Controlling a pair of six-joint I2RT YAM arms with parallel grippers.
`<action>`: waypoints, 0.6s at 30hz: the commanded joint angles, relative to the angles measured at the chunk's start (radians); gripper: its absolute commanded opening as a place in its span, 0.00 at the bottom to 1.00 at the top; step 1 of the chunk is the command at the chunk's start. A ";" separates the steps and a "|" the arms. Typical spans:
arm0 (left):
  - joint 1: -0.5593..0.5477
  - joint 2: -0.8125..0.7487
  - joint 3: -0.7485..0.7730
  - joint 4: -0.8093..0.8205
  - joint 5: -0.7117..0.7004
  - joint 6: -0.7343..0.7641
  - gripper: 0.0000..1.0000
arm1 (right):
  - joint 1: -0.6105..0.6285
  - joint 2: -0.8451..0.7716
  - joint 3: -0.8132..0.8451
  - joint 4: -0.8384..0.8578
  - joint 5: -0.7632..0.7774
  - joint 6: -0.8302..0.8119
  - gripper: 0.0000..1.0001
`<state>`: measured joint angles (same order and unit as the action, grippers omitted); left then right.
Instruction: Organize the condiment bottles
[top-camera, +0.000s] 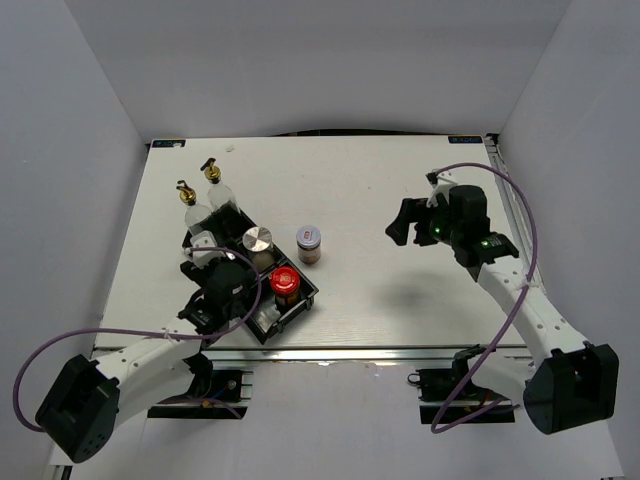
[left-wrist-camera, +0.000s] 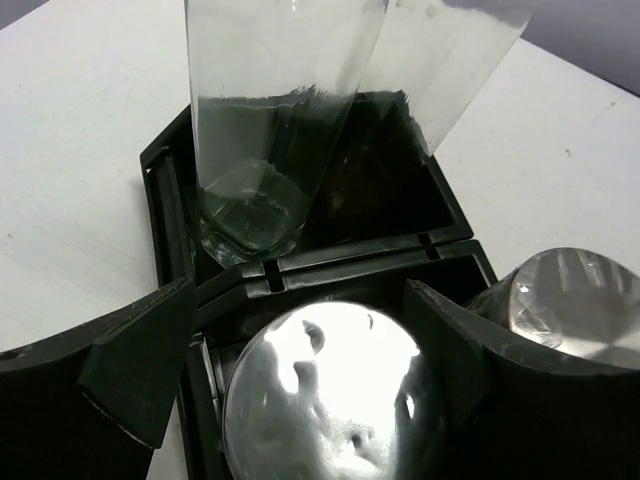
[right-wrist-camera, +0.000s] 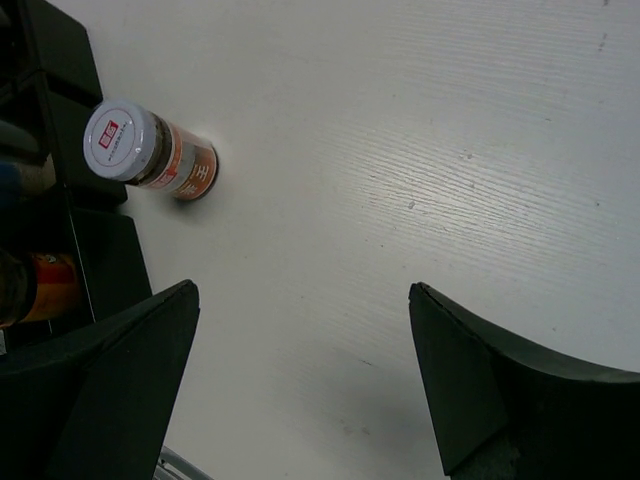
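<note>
Top view, left half: black tray (top-camera: 296, 308) holds the tall bottles (top-camera: 196, 212) at its upper-left end, with a silver-lid jar (top-camera: 258, 240) and a red-lid jar (top-camera: 284, 282) along its right side. Left claw (left-wrist-camera: 300, 310) is low over the tray's middle compartment. Its fingers are spread either side of a second silver-lid jar (left-wrist-camera: 325, 400), and a gap shows at the left finger, so it is not clamped. Centre of top view: stray jar (top-camera: 309, 243) stands upright on the table (top-camera: 400, 180), just beside the tray's right edge and outside it. Right half: right claw (right-wrist-camera: 302, 290) hangs above bare table, fingers wide apart, holding nothing. The stray jar sits upper left in its wrist view. Judgement: only this jar is left to put away, so the step in hand is the right arm's reach for it. To do it well, centre the lid between the fingers before descending and grip the body below the lid. Come in from the side away from the tray so the fingers miss its wall. Lift straight, and let the left claw rise clear of the tray before setting the jar in.
</note>
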<state>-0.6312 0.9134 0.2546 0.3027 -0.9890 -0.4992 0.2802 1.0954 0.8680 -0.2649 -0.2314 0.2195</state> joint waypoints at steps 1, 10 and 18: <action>0.004 -0.047 0.041 -0.069 0.025 -0.021 0.93 | 0.040 0.024 0.023 0.082 -0.062 -0.064 0.89; 0.004 -0.139 0.121 -0.258 0.121 -0.038 0.98 | 0.264 0.202 0.166 0.007 0.030 -0.186 0.89; 0.002 -0.120 0.324 -0.523 0.158 -0.116 0.98 | 0.408 0.478 0.382 0.010 0.144 -0.198 0.89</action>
<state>-0.6312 0.7845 0.5102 -0.0792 -0.8589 -0.5659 0.6613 1.5040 1.1595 -0.2630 -0.1417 0.0498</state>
